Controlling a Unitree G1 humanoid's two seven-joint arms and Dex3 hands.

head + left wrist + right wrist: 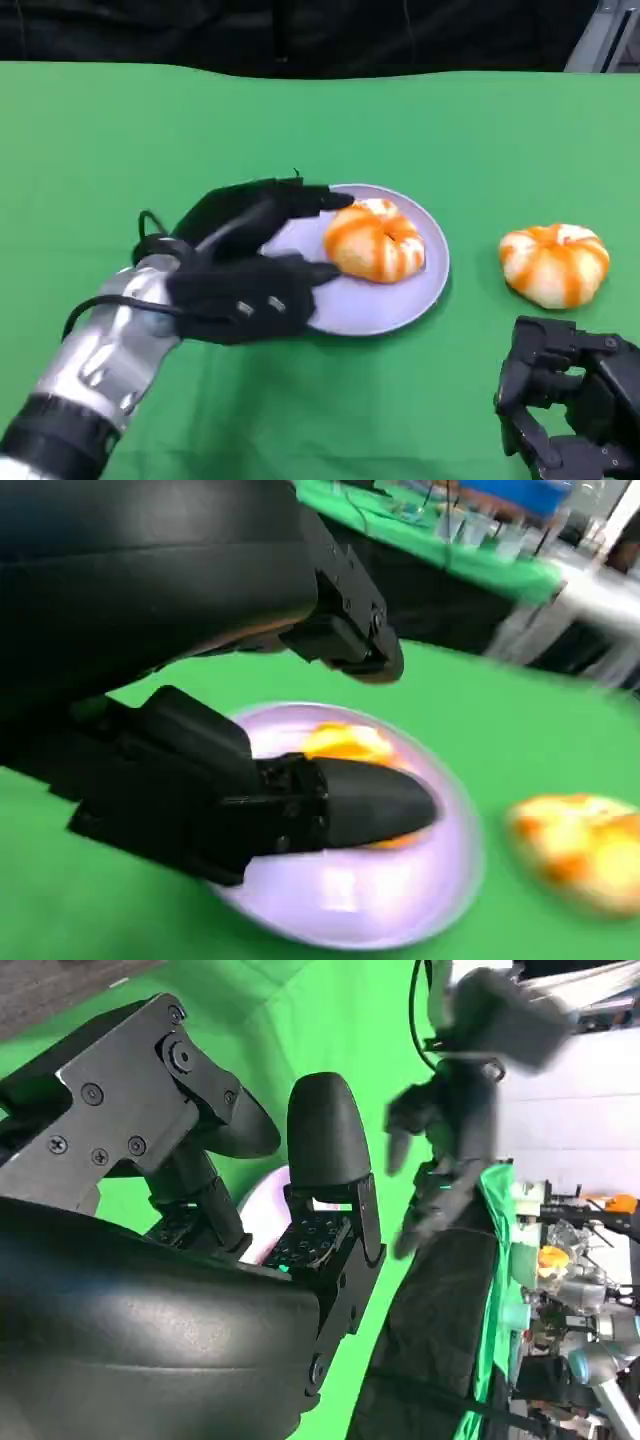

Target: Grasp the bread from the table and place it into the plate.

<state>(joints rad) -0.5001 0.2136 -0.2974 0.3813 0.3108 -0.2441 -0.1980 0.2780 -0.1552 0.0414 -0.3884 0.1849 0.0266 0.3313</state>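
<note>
Green worktop fills our frame. Left hand centre-left, fingers spread, holding nothing, above and left of bread on lilac plate. Right hand lower right, fingers curled, empty. Second bread right of plate.

plate left rim hidden behind left hand, right hand cut off by edge
</note>
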